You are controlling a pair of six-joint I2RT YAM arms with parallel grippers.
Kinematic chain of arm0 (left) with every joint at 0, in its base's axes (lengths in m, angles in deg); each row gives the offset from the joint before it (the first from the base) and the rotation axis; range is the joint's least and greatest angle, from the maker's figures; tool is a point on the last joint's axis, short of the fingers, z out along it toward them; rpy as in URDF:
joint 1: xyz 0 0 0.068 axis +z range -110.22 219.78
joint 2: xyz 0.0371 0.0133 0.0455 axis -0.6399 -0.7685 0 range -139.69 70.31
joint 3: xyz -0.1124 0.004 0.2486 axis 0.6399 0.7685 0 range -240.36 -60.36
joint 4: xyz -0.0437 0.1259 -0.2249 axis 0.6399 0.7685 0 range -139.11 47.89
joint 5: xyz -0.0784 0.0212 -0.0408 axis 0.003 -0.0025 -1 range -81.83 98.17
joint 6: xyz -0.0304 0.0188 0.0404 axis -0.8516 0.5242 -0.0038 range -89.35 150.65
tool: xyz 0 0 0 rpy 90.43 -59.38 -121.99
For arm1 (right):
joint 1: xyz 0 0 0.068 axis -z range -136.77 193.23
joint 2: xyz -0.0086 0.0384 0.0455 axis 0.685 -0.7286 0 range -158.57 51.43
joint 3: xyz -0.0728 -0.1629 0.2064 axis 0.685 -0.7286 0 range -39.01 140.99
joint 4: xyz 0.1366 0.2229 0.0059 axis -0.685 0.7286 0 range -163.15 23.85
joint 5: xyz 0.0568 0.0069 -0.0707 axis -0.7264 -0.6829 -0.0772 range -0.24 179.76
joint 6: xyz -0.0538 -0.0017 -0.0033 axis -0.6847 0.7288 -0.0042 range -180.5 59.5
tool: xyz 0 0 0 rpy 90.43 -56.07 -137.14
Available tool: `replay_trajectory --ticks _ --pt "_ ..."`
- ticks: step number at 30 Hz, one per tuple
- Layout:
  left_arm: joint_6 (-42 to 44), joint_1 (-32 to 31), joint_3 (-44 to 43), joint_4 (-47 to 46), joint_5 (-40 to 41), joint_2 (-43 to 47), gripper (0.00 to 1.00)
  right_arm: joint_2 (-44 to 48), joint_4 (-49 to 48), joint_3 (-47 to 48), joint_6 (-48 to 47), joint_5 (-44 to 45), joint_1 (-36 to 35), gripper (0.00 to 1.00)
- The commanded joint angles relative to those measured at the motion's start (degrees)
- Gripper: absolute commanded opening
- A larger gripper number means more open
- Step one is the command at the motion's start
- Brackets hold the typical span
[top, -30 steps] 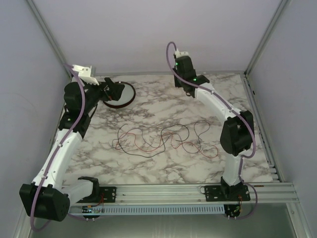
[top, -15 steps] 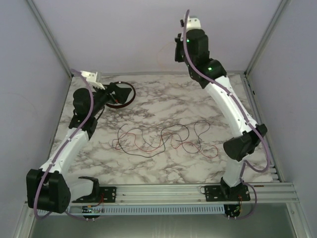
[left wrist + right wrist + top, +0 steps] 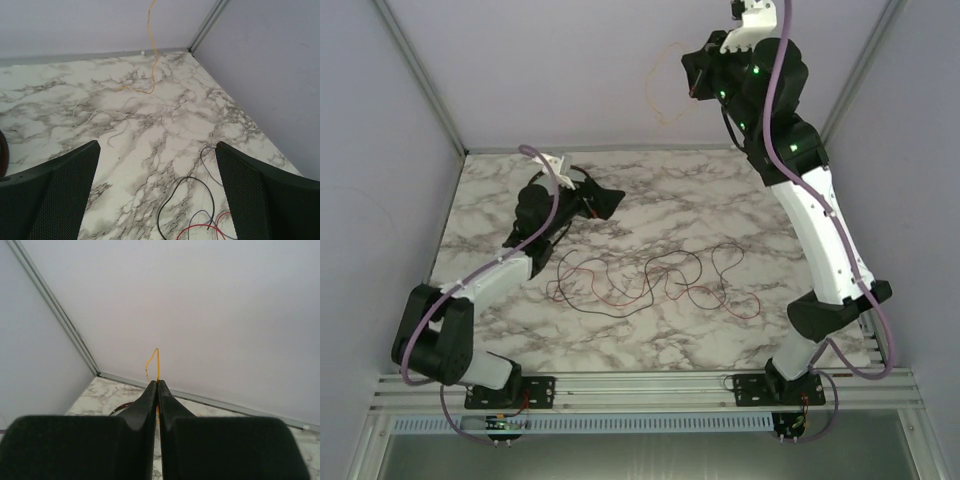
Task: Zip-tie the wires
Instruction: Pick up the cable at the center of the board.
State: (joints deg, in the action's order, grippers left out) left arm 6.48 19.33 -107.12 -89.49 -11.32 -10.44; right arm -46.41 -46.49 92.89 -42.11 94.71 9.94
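In the last second the right arm has swung up from the far edge of the counter [image 3: 660,205] and now stands high against the back wall [image 3: 550,70]. The right gripper [image 3: 157,385] is clenched on a thin yellow strand [image 3: 158,365], which loops out to one side of the fingers in the overhead view. In the left wrist view it trails down to the counter near the far right corner. This strand is probably the tie, so the pick-up looks done and the fastening has not begun.

The left arm has moved too, leaving the far left corner and stretching low toward the middle. The left gripper [image 3: 157,195] is spread wide and holds nothing, and it faces the far right corner. It seems placed to gather the wires or to take the loose end of the strand, though which one cannot be told.

The wires [image 3: 640,280], red and dark, have not shifted. They lie loose in curling loops across the middle of the counter, unbundled and apart from both grippers. The left gripper is the nearer one, just beyond their far left loops.

The counter is white marble pattern with grey veins, and a few pale thin strands [image 3: 107,114] lie near its far edge. A metal rail [image 3: 650,385] runs along the near edge. Plain lilac walls close in the back and both sides, with metal posts in the corners.
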Motion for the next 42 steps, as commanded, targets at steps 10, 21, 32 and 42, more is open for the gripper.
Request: replay_trajectory --ticks 10,21,32,42 --pt "-2.47 -6.97 -10.73 -14.87 3.16 -19.44 1.00 6.66 -4.06 -3.41 1.99 -2.77 -0.01 0.00" --pt "-3.34 -11.82 -27.96 -13.18 3.55 -37.13 0.93 11.26 -6.58 -8.98 2.53 -1.22 0.21 0.00" --pt "-2.49 -12.25 -32.25 -13.48 5.39 -40.38 0.28 16.73 -7.23 -14.41 1.83 1.74 0.77 0.00" --pt "0.10 -11.70 -24.34 -12.39 3.23 -34.24 0.29 19.66 -7.75 -16.76 0.95 3.66 1.31 0.00"
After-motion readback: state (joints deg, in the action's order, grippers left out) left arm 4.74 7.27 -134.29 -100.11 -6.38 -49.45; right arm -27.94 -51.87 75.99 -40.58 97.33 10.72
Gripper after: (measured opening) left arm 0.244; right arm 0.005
